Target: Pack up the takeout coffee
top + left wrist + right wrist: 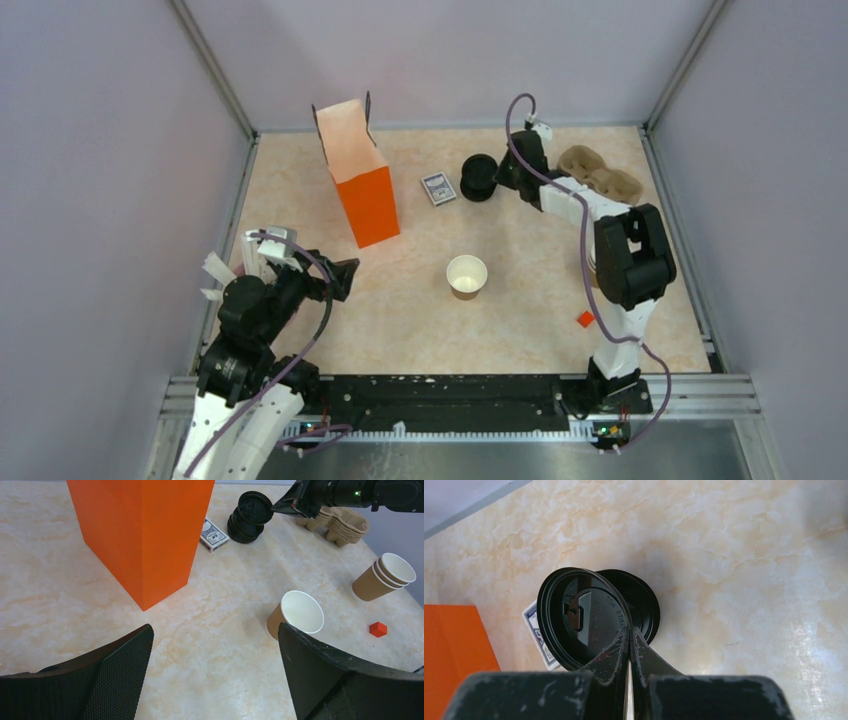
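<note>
The takeout coffee cup (467,275) stands upright and open, white inside, in the middle of the table; it also shows in the left wrist view (300,612). My right gripper (629,632) is shut on the rim of one black lid (579,617), which is tilted just above the stack of black lids (646,605) at the far middle (478,178). My left gripper (215,645) is open and empty, raised at the near left (340,275), with the cup just beyond its right finger. The orange bag (360,180) stands open to the far left.
A deck of cards (437,188) lies between the bag and the lids. The brown pulp carrier (600,175) sits at the far right. A stack of nested tan cups (382,577) stands upright at the right. A small red cube (585,319) lies near the right arm's base.
</note>
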{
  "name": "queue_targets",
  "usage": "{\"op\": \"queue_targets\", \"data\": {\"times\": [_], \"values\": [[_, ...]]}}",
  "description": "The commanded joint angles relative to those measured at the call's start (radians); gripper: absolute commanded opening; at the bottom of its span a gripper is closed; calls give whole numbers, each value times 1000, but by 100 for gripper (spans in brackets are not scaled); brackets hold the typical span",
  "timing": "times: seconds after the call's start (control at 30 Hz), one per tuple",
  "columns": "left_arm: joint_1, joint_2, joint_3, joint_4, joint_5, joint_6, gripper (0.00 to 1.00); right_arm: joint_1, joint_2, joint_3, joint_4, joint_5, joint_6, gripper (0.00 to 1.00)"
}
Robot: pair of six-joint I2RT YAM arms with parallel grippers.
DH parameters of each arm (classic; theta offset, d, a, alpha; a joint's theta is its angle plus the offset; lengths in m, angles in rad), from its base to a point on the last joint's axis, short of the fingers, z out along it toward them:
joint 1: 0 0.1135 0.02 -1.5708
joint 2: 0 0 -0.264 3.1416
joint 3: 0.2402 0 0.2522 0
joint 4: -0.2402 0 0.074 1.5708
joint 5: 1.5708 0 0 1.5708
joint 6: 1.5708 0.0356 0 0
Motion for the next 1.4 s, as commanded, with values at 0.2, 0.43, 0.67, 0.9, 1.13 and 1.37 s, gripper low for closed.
{"op": "queue_targets", "data": {"times": [0.2, 0.43, 0.67, 0.9, 1.13, 1.37], "values": [[2, 23, 5, 38, 15, 8, 99, -7, -233, -131, -9, -103, -69, 0], [2, 97, 114, 28, 155, -27, 99, -1, -460, -279, -54, -234, -66, 0], [2, 259, 220, 62, 406, -131, 99, 73, -689, -423, -73, -389, -27, 0], [1, 342, 151, 258, 553, -285, 99, 261, -888, -601, 17, -415, 91, 0], [-8, 446, 97, 369, 624, -352, 99, 401, -980, -680, 88, -388, 178, 0], [-80, 511, 88, 411, 580, -350, 99, 455, -979, -668, 102, -375, 183, 0]]}}
